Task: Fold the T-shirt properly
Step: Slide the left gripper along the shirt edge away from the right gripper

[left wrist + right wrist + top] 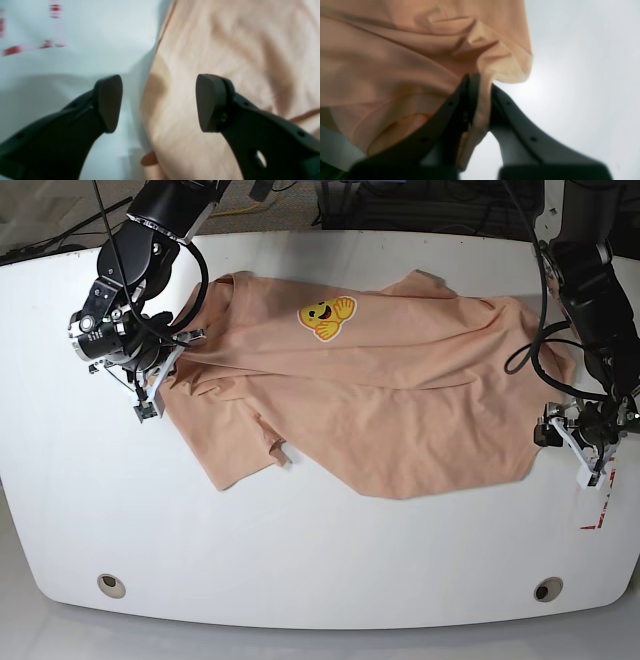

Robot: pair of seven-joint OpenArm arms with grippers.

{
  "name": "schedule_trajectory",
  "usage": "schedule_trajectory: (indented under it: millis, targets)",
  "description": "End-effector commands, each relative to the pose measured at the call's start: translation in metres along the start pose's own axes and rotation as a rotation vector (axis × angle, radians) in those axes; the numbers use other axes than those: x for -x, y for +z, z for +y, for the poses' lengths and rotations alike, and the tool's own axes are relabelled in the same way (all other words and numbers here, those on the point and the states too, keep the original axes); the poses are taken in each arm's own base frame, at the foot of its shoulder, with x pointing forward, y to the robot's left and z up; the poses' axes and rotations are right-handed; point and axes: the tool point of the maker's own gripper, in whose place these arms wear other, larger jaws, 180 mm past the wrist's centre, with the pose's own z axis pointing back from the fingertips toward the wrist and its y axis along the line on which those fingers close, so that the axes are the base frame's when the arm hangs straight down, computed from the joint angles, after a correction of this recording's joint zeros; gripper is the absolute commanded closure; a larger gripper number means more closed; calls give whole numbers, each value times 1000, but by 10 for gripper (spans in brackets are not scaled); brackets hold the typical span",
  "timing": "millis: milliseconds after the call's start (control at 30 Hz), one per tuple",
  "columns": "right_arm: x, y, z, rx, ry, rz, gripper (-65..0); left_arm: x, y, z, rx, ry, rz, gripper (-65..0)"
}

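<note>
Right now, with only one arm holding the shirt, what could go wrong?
1. The right gripper pinches only a thin fold of the T-shirt, so the cloth may slip out if pulled.
2. The left gripper is open astride the shirt's edge, holding nothing; pulling now would likely drag the shirt crooked across the table.

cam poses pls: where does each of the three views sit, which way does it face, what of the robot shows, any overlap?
Left wrist: on the left arm, facing down past the open left gripper at the T-shirt edge and white table.
Right wrist: on the right arm, facing along the right gripper, shut on a bunched T-shirt fold.
Base: overhead, facing down at the table; both arms show.
Shared: all three see the T-shirt and table.
</note>
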Motion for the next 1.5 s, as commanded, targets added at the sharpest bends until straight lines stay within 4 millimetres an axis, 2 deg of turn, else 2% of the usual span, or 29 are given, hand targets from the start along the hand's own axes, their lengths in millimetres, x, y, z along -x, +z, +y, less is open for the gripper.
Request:
schedule_trajectory:
  millis: [0,267,433,567,733,767,833,933,1000,1200,1333,1467]
  targets:
    - [-13,7,-8,25,7,-45,0,-25,5,7,10,26,-94,-425]
    - [-13,7,-8,25,7,-45,0,-7,-14,3,54,97,-82,-426]
    - [-13,7,-8,25,6,-45,0,4,-26,-8,88,100,-41,-426]
    - [-13,7,-9,26,4,-45,0,9,-32,-15,105,92,-23,-422]
    - [-13,7,-9,27,3,-45,0,5,-36,-27,139,82,-29,-415]
    - [-13,7,-9,27,3,-45,0,4,-36,-29,147,83,-33,-403]
    - [-12,8,-10,30,3,-44,0,3,-37,-33,158,84,-36,-328]
    - [-12,8,-10,30,3,-44,0,5,-40,-38,166,74,-30,-142]
    - [-12,8,-10,30,3,-44,0,2,-45,-52,191,75,-39,-37]
    - [-12,8,-10,30,3,-44,0,-11,-43,-56,196,68,-80,-11]
    - [-16,8,-11,31,3,-52,0,-31,-26,-46,156,35,-146,-11]
    - [-22,9,-13,39,3,-62,0,-18,-10,-30,102,22,-117,-11]
